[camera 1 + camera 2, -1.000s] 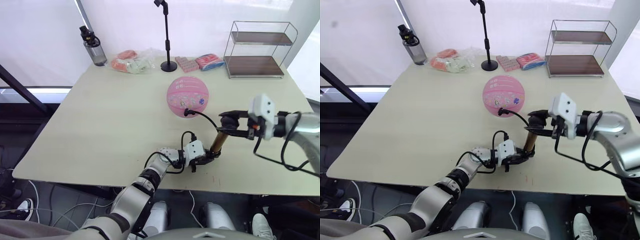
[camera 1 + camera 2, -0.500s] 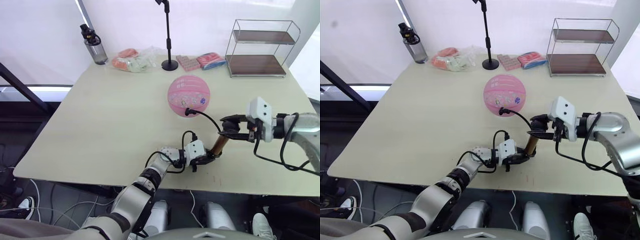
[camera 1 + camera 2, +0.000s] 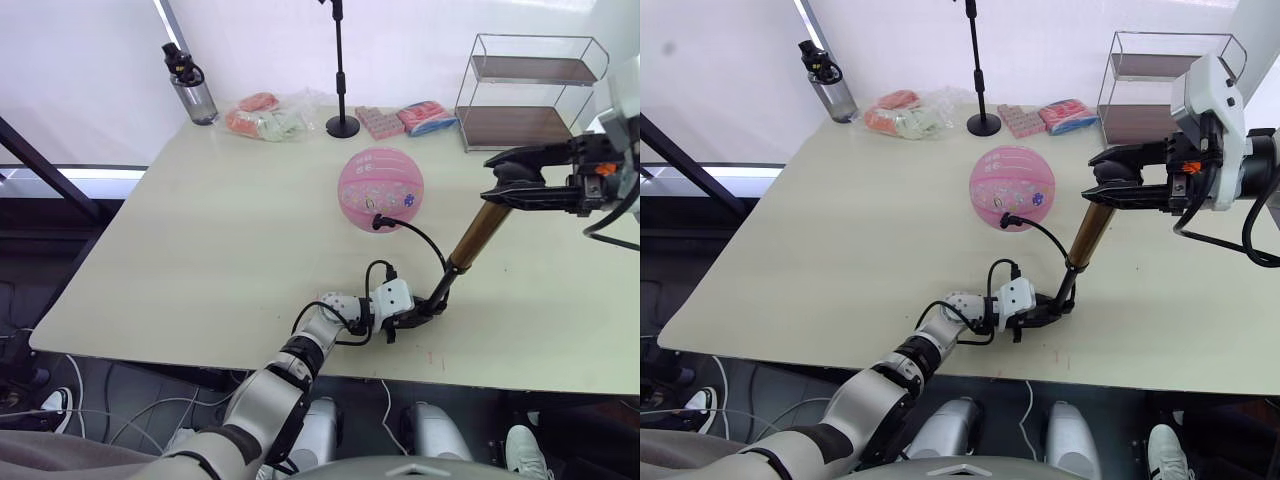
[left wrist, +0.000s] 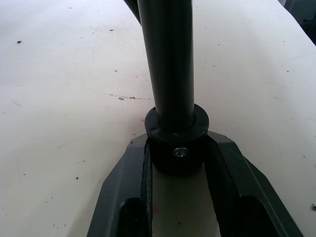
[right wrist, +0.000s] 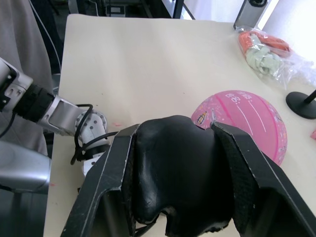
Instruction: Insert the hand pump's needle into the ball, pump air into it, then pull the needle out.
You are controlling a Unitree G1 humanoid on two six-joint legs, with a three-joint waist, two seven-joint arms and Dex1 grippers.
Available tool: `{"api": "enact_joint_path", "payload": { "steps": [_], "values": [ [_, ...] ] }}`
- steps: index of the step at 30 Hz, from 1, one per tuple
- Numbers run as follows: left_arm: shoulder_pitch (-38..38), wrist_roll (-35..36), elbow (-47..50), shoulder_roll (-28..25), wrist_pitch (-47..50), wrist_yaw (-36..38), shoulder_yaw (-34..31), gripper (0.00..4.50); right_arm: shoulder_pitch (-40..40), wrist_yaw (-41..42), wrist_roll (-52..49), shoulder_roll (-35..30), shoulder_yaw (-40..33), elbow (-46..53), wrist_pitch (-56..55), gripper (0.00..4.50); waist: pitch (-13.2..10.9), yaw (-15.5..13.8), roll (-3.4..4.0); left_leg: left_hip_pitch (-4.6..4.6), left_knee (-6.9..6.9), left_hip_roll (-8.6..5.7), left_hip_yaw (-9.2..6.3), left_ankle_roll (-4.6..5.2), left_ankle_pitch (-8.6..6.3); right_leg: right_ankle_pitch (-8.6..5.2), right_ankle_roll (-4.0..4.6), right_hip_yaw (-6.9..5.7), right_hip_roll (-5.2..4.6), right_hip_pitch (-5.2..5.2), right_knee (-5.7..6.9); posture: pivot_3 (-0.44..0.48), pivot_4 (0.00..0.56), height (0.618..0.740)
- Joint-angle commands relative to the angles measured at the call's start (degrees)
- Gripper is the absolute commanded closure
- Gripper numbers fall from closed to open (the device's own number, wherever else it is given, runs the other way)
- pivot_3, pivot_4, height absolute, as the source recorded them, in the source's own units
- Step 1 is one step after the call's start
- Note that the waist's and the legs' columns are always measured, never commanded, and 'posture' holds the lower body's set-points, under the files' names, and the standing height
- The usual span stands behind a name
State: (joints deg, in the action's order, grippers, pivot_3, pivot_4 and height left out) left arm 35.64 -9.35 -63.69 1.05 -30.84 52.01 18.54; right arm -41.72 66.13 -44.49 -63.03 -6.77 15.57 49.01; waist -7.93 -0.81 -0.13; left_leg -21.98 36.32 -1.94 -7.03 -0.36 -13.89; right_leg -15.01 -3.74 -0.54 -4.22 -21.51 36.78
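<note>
We count one pink printed ball (image 3: 380, 188) mid-table and one gold-barrelled hand pump (image 3: 478, 231), its thin black hose (image 3: 420, 236) plugged into the ball's near side. Our left gripper (image 4: 178, 163) clamps the pump's black base cap near the table edge; our right gripper (image 3: 500, 180) pinches its black T-handle, raised right of the ball. Far off stand one black stand pole (image 3: 340, 70), one grey bottle (image 3: 192, 87) and one wire shelf rack (image 3: 530, 95).

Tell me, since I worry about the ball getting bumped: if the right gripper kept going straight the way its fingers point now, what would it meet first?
Probably the ball. The right gripper, shut on the hand pump handle, points across the table toward the robot's left, and the right wrist view shows the ball just past its fingers. Depth is unclear; it might pass above.
</note>
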Motion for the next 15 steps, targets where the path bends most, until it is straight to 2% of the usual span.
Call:
{"api": "enact_joint_path", "payload": {
  "steps": [1,5,10,15],
  "values": [
    [-3.6,-3.6,-5.7,-1.3,2.5,0.0,2.5,3.41,-3.1,-0.9,-1.3,-1.0,-4.4,0.3,-0.2,2.70,0.0,0.0,0.01,0.00,0.00,0.00,0.00,0.00,0.00,0.00,0.00,0.00,0.00,0.00,0.00,0.000,0.150,0.731],
    [-3.5,-3.7,-5.8,-1.3,2.5,0.0,2.5,3.41,-0.2,-1.7,-0.7,0.2,-3.7,2.2,-0.9,2.70,0.0,0.0,0.01,-0.01,0.00,-0.01,-0.01,0.00,0.00,0.00,0.00,0.00,0.00,-0.01,0.00,0.000,0.150,0.731],
    [-3.4,-3.8,-5.8,-1.4,2.5,0.0,2.5,3.41,9.0,-4.6,3.7,4.5,0.4,6.6,-5.2,2.70,0.1,0.1,-0.15,0.04,0.00,0.01,-0.01,0.00,0.00,0.00,0.00,0.00,0.05,0.03,0.00,0.000,0.150,0.731],
    [-3.2,-3.8,-5.8,-1.6,2.4,0.0,2.5,3.41,18.4,-4.6,15.0,7.5,6.8,2.0,-17.4,2.70,0.2,0.2,-0.30,0.21,0.00,0.06,0.06,0.00,0.00,0.00,-0.01,0.03,0.10,0.10,0.06,0.000,0.150,0.731]
  ]
}}
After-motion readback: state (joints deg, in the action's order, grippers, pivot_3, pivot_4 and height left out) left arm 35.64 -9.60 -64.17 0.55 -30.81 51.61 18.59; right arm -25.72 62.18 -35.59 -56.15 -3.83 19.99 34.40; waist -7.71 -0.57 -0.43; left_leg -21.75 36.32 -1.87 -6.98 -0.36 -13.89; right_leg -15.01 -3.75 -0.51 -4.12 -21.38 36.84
